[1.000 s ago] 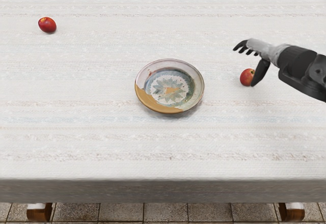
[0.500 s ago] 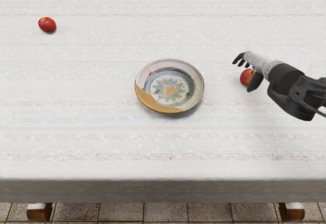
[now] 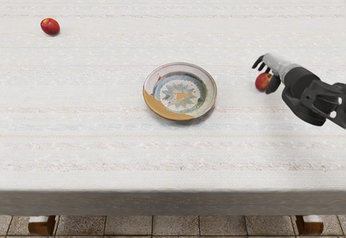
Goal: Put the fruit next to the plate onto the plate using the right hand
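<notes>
A small red fruit [image 3: 263,81] lies on the tablecloth to the right of the patterned ceramic plate [image 3: 180,91], a short gap away from its rim. My right hand [image 3: 264,73] reaches in from the right edge and sits over this fruit. Its dark fingers [image 3: 259,63] spread above the fruit's far side and the thumb [image 3: 273,84] rests against its right side. The fingers are open, not closed round the fruit, which still rests on the table. The plate holds nothing. No left arm shows.
A second red fruit [image 3: 50,26] lies far off at the table's back left. The long table [image 3: 173,157] is covered in a pale cloth, and its front edge runs across the lower part of the view.
My right hand came down and forward from above the fruit to surround it, the forearm dropping lower. The fruit stays in nearly the same spot.
</notes>
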Controlling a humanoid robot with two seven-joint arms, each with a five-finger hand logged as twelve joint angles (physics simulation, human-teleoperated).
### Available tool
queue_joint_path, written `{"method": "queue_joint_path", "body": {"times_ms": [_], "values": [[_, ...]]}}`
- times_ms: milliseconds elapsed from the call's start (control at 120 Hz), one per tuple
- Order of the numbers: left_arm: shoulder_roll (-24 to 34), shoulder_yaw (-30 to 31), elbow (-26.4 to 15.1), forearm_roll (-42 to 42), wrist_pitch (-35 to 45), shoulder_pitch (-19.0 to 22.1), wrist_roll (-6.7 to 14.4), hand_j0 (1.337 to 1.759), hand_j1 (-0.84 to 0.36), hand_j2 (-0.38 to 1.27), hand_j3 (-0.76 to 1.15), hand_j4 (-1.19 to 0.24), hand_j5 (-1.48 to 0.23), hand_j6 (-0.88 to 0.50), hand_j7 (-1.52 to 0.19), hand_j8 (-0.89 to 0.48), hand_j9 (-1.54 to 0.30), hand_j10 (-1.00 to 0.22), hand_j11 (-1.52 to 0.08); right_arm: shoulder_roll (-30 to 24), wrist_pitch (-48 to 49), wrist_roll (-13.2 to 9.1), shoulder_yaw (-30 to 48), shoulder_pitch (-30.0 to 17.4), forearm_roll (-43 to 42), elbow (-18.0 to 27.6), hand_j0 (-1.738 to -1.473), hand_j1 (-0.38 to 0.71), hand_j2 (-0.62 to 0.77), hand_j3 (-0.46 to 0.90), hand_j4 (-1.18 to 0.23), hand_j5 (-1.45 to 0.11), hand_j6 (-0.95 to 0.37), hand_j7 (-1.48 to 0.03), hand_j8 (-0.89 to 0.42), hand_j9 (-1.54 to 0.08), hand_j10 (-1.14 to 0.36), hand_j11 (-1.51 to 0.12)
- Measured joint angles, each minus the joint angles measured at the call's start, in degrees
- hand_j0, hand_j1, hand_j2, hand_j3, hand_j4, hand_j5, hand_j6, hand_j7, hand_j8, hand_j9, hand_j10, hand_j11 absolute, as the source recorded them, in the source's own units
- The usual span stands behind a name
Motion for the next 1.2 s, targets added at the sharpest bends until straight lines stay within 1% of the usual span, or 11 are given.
{"method": "queue_joint_path", "body": {"times_ms": [117,392,525,767,1000,1200], "values": [[0.00,0.00,0.00,0.00,0.00,0.00,0.00,1.658,0.06,0.05,0.00,-0.25,-0.32,-0.25,-0.32,-0.25,-0.32,-0.25,-0.32,0.26,0.07,0.44,0.12,0.17,0.59,-1.11,-1.658,0.11,-0.07,0.00,-0.41,-0.48,-0.40,-0.50,-0.47,-0.50,-0.39,-0.50],[0.00,0.00,0.00,0.00,0.00,0.00,0.00,1.658,0.06,0.05,0.00,-0.25,-0.32,-0.25,-0.32,-0.25,-0.32,-0.25,-0.32,0.71,0.15,1.14,0.40,0.27,1.37,-2.37,-1.658,0.10,-0.07,0.00,-0.39,-0.49,-0.38,-0.49,-0.40,-0.49,-0.38,-0.49],[0.00,0.00,0.00,0.00,0.00,0.00,0.00,1.658,0.06,0.05,0.00,-0.25,-0.32,-0.25,-0.32,-0.25,-0.32,-0.25,-0.32,1.92,0.15,1.63,0.12,-0.06,1.42,-4.08,-1.658,0.10,-0.07,0.00,-0.38,-0.49,-0.38,-0.49,-0.39,-0.49,-0.38,-0.49],[0.00,0.00,0.00,0.00,0.00,0.00,0.00,1.658,0.06,0.05,0.00,-0.25,-0.32,-0.25,-0.32,-0.25,-0.32,-0.25,-0.32,2.44,0.10,2.80,-0.05,-1.00,1.36,-5.50,-1.658,0.11,-0.07,0.00,-0.39,-0.50,-0.39,-0.50,-0.39,-0.50,-0.39,-0.50],[0.00,0.00,0.00,0.00,0.00,0.00,0.00,1.658,0.06,0.05,0.00,-0.25,-0.32,-0.25,-0.32,-0.25,-0.32,-0.25,-0.32,2.90,0.14,3.46,-0.06,-1.16,1.33,-6.32,-1.658,0.16,-0.08,0.00,-0.43,-0.56,-0.43,-0.56,-0.42,-0.56,-0.43,-0.56],[0.00,0.00,0.00,0.00,0.00,0.00,0.00,1.658,0.06,0.05,0.00,-0.25,-0.32,-0.25,-0.32,-0.25,-0.32,-0.25,-0.32,3.97,0.11,3.90,-0.05,-1.25,1.23,-7.51,-1.658,0.19,-0.08,0.00,-0.46,-0.57,-0.46,-0.58,-0.45,-0.59,-0.45,-0.58]]}}
